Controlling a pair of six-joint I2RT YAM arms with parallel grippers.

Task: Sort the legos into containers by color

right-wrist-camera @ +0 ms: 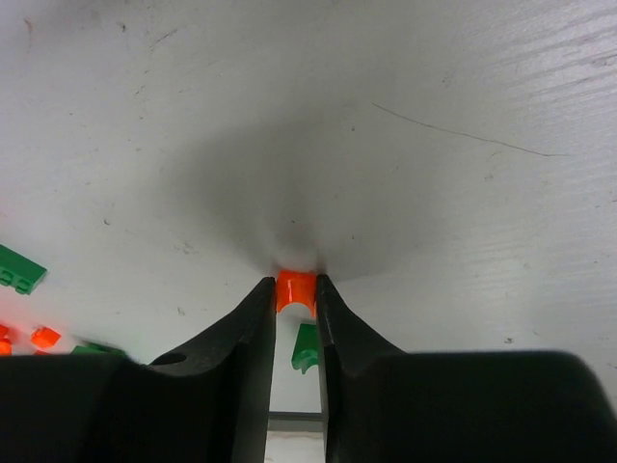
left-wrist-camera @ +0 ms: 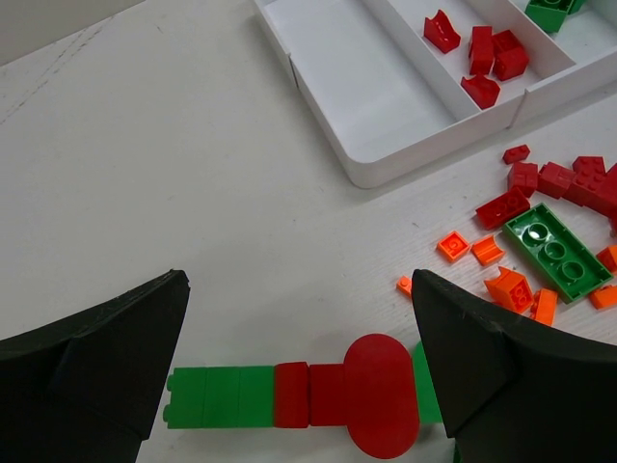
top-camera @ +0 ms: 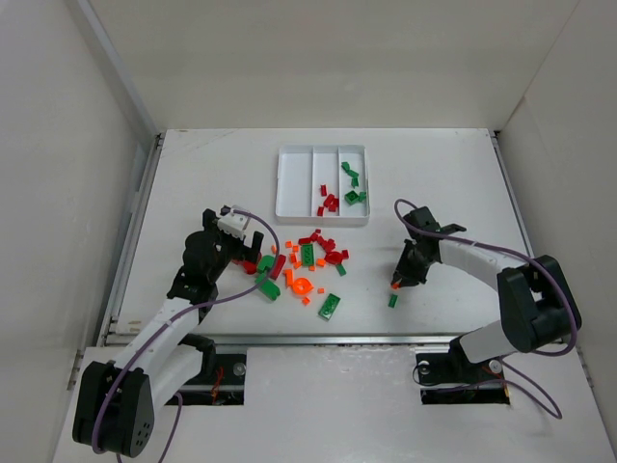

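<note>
right gripper (right-wrist-camera: 296,301): jaws clamped on one tiny orange lego (right-wrist-camera: 296,287), tips pretty much down at the table (right-wrist-camera: 434,116)
left gripper (left-wrist-camera: 299,323): jaws wide apart with nothing in them, hanging low over the left edge of the pile
under the left jaws: a green-and-red row (left-wrist-camera: 241,395) lying flat, with a red round piece (left-wrist-camera: 381,391) at its right end
tray (top-camera: 289,210): sits on the far side of the table, three long compartments side by side
middle compartment: a handful of reds (top-camera: 329,202)
right compartment: a few greens (top-camera: 353,183)
pile (top-camera: 310,258): red, green and orange legos all mixed up on the table, just on the near side of the tray, between the two arms
stray green (top-camera: 393,301): lying on its own right by the right gripper's tips, well apart from the pile
</note>
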